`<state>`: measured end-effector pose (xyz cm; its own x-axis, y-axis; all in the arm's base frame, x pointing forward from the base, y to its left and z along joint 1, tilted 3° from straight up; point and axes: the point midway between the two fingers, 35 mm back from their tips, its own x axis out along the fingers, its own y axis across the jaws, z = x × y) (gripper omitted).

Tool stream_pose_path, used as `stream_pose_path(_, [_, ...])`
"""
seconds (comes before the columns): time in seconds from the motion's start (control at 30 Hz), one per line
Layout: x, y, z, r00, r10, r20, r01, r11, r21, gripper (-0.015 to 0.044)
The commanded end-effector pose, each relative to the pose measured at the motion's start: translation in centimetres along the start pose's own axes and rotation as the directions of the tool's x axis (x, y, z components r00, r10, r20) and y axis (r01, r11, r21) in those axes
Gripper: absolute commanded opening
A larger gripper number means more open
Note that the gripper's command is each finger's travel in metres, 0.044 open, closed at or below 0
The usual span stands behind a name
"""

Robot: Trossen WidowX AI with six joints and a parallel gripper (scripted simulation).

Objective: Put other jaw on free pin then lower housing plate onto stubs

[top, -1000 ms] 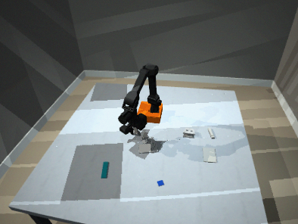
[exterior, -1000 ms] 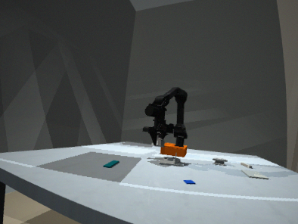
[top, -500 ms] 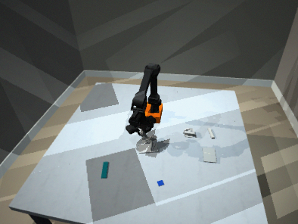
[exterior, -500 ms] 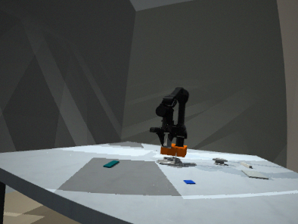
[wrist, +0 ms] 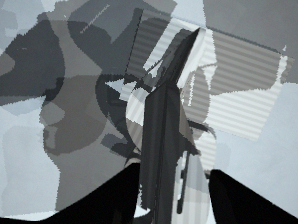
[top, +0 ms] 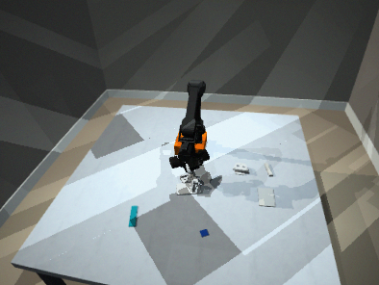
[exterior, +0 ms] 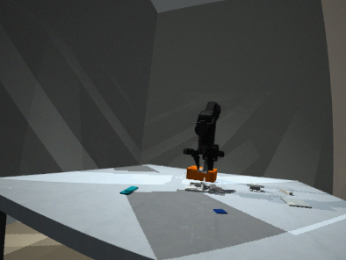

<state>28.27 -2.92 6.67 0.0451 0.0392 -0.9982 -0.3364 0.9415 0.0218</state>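
My gripper (top: 189, 169) (exterior: 203, 171) (wrist: 174, 174) is shut on a long grey jaw (wrist: 162, 135), seen nearly edge-on between the dark fingers. It is over the ribbed base plate (top: 182, 191) (wrist: 245, 110). Pale rounded parts (wrist: 134, 120) show on the base beside and under the held jaw; the mounted jaw cannot be told clearly from them. The pins and the meeting of the teeth are hidden or too blurred to tell, and so is whether the held jaw touches the base. A pale flat plate, apparently the housing plate (top: 266, 197) (exterior: 296, 202), lies apart on the right.
A small pale part with raised bits (top: 240, 168) (exterior: 255, 187) and a pale strip (top: 268, 169) (exterior: 286, 191) lie right of the arm. A teal block (top: 133, 217) (exterior: 129, 190) lies front left, a blue square (top: 204, 233) (exterior: 220, 211) in front. The orange arm base stands behind.
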Motion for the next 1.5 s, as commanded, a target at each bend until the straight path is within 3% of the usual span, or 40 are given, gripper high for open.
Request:
stream_pose_path(0.0, [-0.2,1.1,0.3,1.0,-0.006,0.01,0.005,0.997,0.073,0.0134])
stream_pose_path(1.1, [-0.2,1.8,0.5,1.0,-0.004,0.01,0.003,0.995,0.099,0.0134])
stream_pose_path(1.47, [-0.4,-1.3,1.4,1.0,-0.008,0.011,0.006,0.995,0.099,0.0134])
